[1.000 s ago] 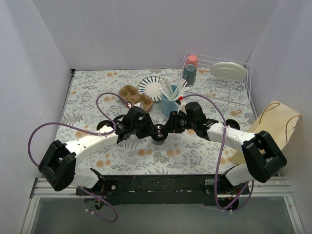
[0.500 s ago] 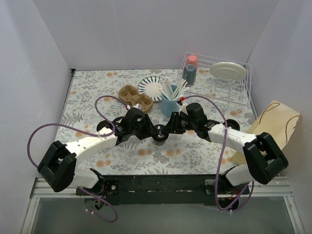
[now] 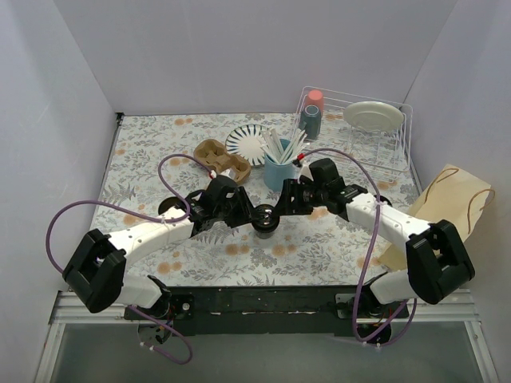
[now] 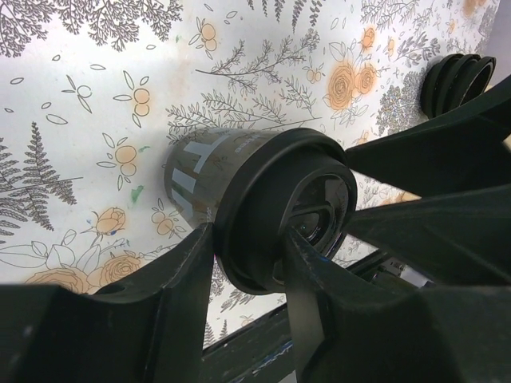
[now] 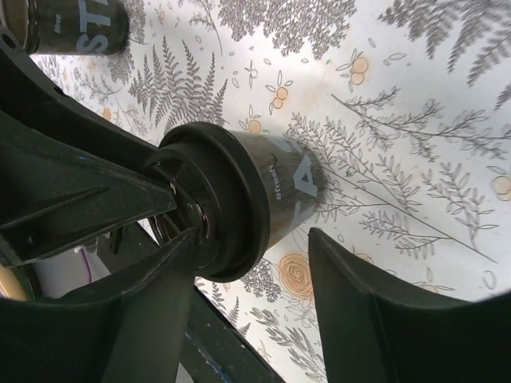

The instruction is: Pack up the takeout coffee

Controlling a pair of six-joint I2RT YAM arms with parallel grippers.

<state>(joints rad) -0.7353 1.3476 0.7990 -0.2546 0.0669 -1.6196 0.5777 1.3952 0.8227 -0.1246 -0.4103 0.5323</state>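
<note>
Now: lidded cup [image 3: 264, 221] upright on table [image 3: 319, 257], left gripper [image 4: 249, 257] clamped on its lid rim, right gripper [image 5: 254, 239] straddling it, jaws apart; lidding seems done, next likely an upright lift to carrier [image 3: 222, 158].

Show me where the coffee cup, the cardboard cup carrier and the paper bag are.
coffee cup [image 4: 255, 199], left wrist view, on the black lid's rim.
cardboard cup carrier [image 3: 223, 159], top external view, on its middle.
paper bag [image 3: 451, 191], top external view, on its upper panel.
</note>
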